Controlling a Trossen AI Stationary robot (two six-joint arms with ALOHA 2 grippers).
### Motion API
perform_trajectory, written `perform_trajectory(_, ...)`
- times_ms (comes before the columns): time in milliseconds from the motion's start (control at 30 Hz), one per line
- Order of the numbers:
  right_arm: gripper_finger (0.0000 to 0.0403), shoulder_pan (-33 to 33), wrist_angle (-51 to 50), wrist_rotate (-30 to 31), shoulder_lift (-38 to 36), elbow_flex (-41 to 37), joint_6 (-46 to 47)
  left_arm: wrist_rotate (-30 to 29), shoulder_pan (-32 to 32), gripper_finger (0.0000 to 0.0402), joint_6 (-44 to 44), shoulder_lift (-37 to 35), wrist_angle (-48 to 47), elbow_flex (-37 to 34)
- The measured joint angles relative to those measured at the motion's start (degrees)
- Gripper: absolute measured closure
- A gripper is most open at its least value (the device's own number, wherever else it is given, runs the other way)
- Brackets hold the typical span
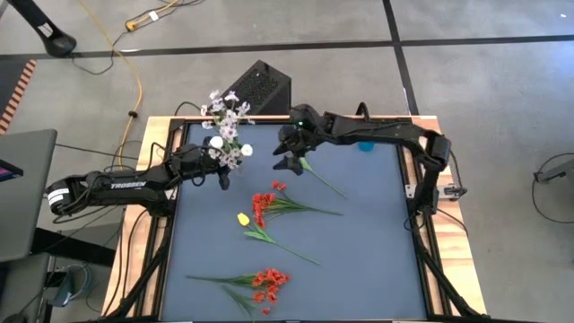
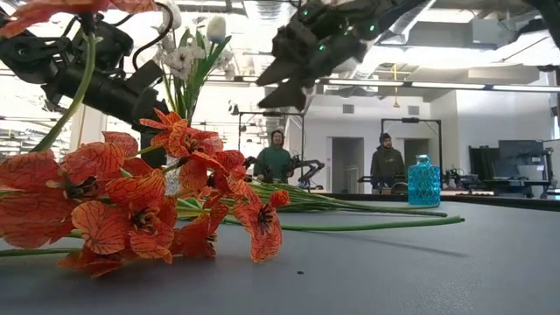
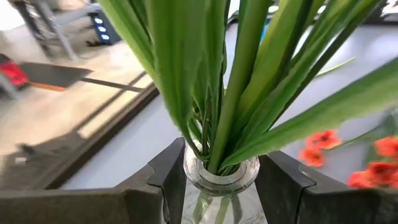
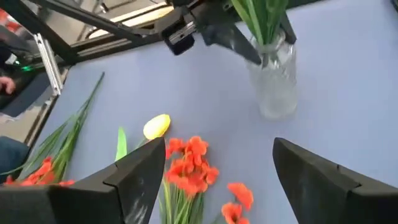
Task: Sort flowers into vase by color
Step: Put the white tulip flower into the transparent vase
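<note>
Left gripper [image 3: 221, 186] clamps the clear glass vase [image 3: 222, 190] of white flowers [image 1: 226, 135]. Right gripper [image 4: 214, 168] hovers wide open, empty. Next move probably requires descending onto the yellow tulip [image 4: 157, 126].

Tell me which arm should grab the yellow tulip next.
Right, probably. The right gripper hangs open and empty, while the left gripper is clamped around the glass vase. The yellow tulip lies loose on the mat.
</note>
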Motion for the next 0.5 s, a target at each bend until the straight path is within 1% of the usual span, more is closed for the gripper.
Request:
perform_trajectory(67,0.008,-0.2,-2.6,0.8,-1.5,0.0,0.0,-1.3,0.0,0.026,1.9,-0.6,0.1,0.0)
perform_trajectory(200,0.0081,-0.2,-4.7,2.3,-2.3,0.0,1.3,-0.8,0.0,0.026,2.7,-0.7,-0.7,0.0)
perform_trajectory(333,0.0081,-0.2,-5.9,2.4,-2.3,0.0,3.1,-1.4,0.0,0.0257,-0.7,-0.5,-1.1,0.0)
perform_trajectory(400,0.0081,-0.2,-6.3,2.4,-2.3,0.0,3.2,-2.8,0.0,0.0249,-2.7,-0.5,-1.1,0.0)
perform_trajectory(500,0.0081,-0.2,-6.3,2.4,-2.3,0.0,3.2,-4.7,0.0,0.0225,-3.2,-0.6,-1.1,0.0)
